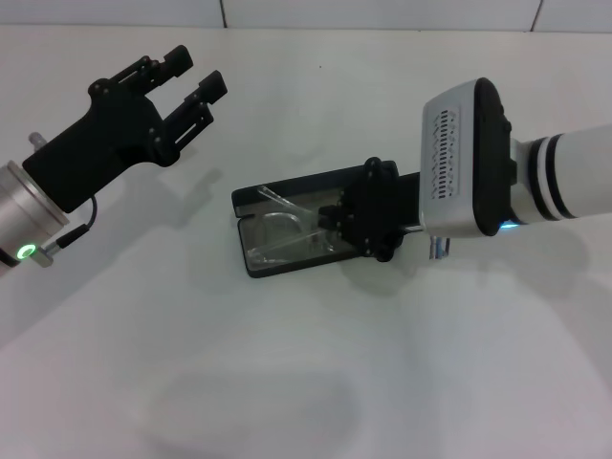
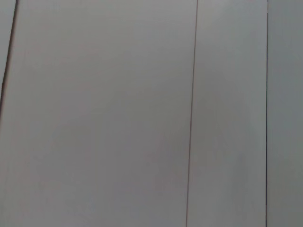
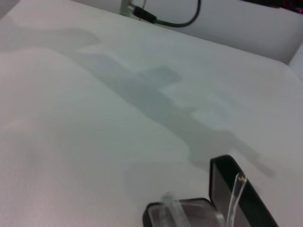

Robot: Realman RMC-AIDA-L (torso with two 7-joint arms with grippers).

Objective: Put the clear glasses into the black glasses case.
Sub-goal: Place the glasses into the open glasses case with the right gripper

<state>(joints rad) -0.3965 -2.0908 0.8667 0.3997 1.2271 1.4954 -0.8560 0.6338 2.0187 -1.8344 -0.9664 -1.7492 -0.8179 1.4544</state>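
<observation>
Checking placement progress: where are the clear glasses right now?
Head view: the transparent plastic wraparound glasses lie in the open matte black rectangular case at table centre, the right tool over their right end.

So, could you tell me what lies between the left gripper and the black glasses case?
Nothing: in the head view, only bare white table separates the left gripper from the black glasses case.
</observation>
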